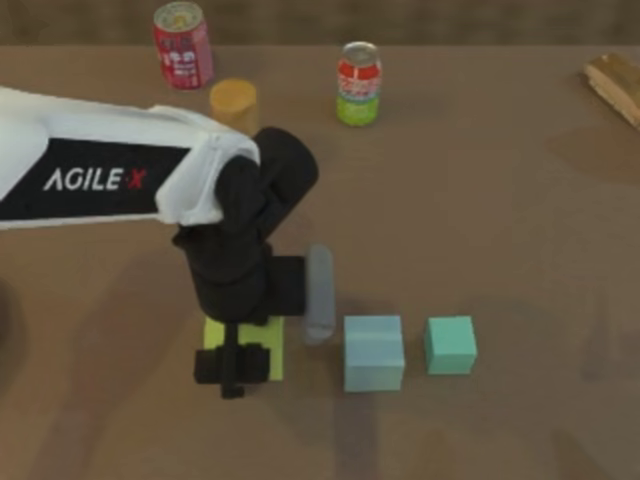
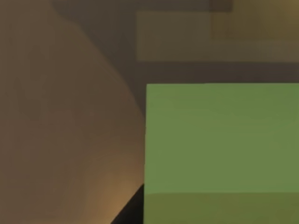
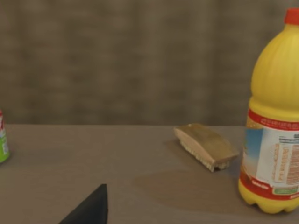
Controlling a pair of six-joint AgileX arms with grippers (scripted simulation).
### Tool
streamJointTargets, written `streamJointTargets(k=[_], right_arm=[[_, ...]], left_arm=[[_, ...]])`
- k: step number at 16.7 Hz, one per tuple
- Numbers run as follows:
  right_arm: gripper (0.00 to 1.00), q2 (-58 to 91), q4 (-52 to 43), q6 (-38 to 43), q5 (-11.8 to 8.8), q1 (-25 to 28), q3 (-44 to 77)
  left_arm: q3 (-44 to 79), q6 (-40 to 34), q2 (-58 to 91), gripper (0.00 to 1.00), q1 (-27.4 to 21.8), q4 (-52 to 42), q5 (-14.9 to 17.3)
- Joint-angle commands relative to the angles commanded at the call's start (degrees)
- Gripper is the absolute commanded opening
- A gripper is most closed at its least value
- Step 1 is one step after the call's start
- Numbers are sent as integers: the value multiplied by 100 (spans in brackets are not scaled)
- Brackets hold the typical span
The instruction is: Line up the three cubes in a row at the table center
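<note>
The large yellow-green cube (image 1: 272, 350) sits left of centre on the table (image 1: 520, 200), mostly hidden under my left arm. My left gripper (image 1: 232, 365) is directly over it and shut on it. In the left wrist view the yellow-green cube (image 2: 219, 144) fills the lower right of the frame, with one dark fingertip (image 2: 133, 210) pressed against its side. To its right stands the pale light-blue cube (image 1: 373, 352), then the small teal-green cube (image 1: 450, 344), all three roughly in one line. My right arm is parked out of the top view.
Two drink cans (image 1: 183, 44) (image 1: 358, 83) and an orange-yellow cylinder (image 1: 233, 100) stand along the back. At the back right lies a wooden brush (image 1: 615, 85) (image 3: 205, 147) and stands a yellow bottle (image 3: 275, 121).
</note>
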Motion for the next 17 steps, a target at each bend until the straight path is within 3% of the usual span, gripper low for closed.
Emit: streamJointTargets(k=[8,17], right_arm=[[100,0,0,0,0,0,0],[100,0,0,0,0,0,0]], left_arm=[[0,0,0,98,0,0,0],[1,0,-5,100,11,-1,0]])
